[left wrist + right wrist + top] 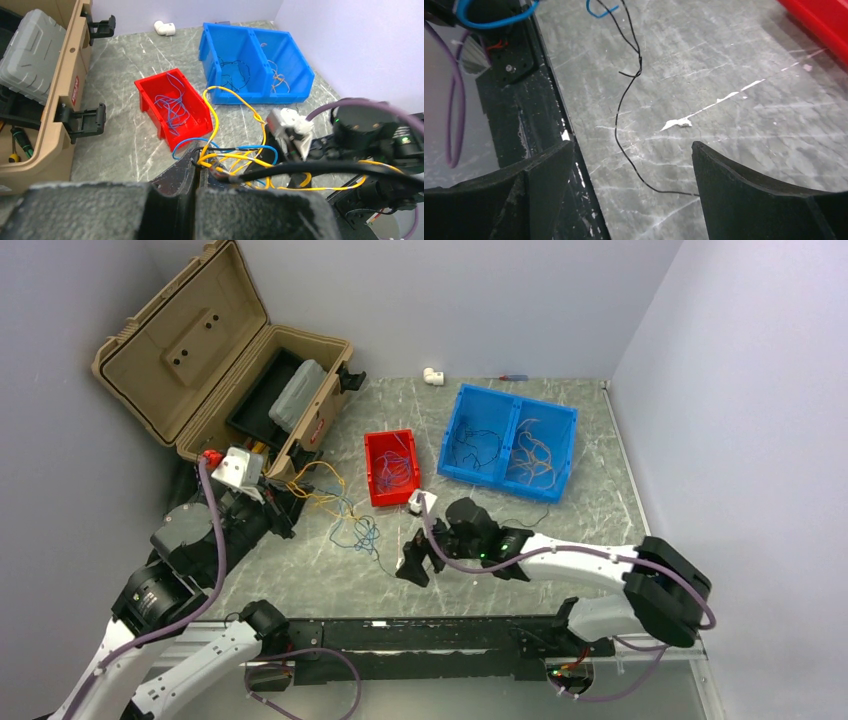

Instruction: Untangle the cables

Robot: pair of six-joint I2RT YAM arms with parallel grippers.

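Observation:
A tangle of thin cables (352, 527), yellow, blue and black, lies on the marble table left of centre. My left gripper (286, 498) is shut on yellow and black strands of the tangle (235, 160), and its jaws (200, 154) are pressed together on them. My right gripper (417, 568) is open and low over the table, just right of the tangle. In the right wrist view a single black cable (624, 125) runs between its spread fingers (724, 175), with the gripper's centre (634, 155) over bare table. The cable's end reaches the right finger.
A red bin (378, 445) holds blue and purple wires. A blue two-compartment bin (512, 405) holds black wires on the left and tan wires on the right. An open tan toolbox (180, 340) stands at the back left. A white pipe elbow (432, 375) lies by the back wall. A black rail (420, 635) runs along the near edge.

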